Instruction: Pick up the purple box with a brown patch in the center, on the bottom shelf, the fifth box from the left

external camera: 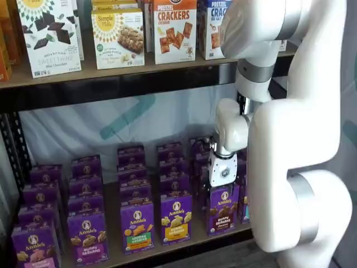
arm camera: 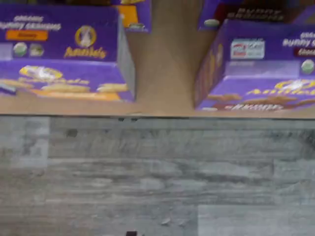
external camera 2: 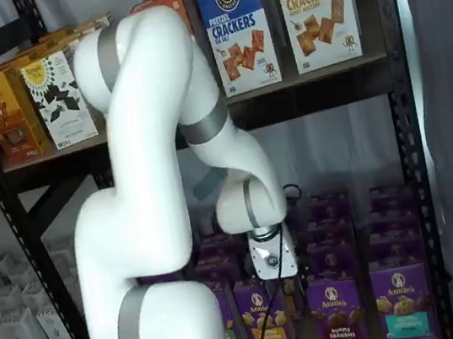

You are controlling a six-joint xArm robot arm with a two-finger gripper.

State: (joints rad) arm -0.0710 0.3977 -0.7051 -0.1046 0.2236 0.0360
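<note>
The purple box [external camera: 223,211] with dark brown bunny crackers and a brown "Bunny Grahams" band stands in the front row of the bottom shelf [external camera: 184,245]. It also shows in a shelf view [external camera 2: 338,315] and in the wrist view [arm camera: 261,78]. My gripper [external camera: 222,187] hangs just above and in front of this box, and its white body also shows in a shelf view [external camera 2: 279,285]. Its black fingers do not show plainly against the dark cartons, so I cannot tell whether there is a gap. Nothing is seen in them.
Several rows of purple Annie's cartons fill the bottom shelf; a tan-cracker carton [arm camera: 64,54] stands beside the target across a bare gap of board [arm camera: 165,73]. Grey plank floor [arm camera: 157,177] lies in front. The upper shelf [external camera: 111,78] holds cracker boxes. The white arm [external camera: 295,139] hides the shelf's right end.
</note>
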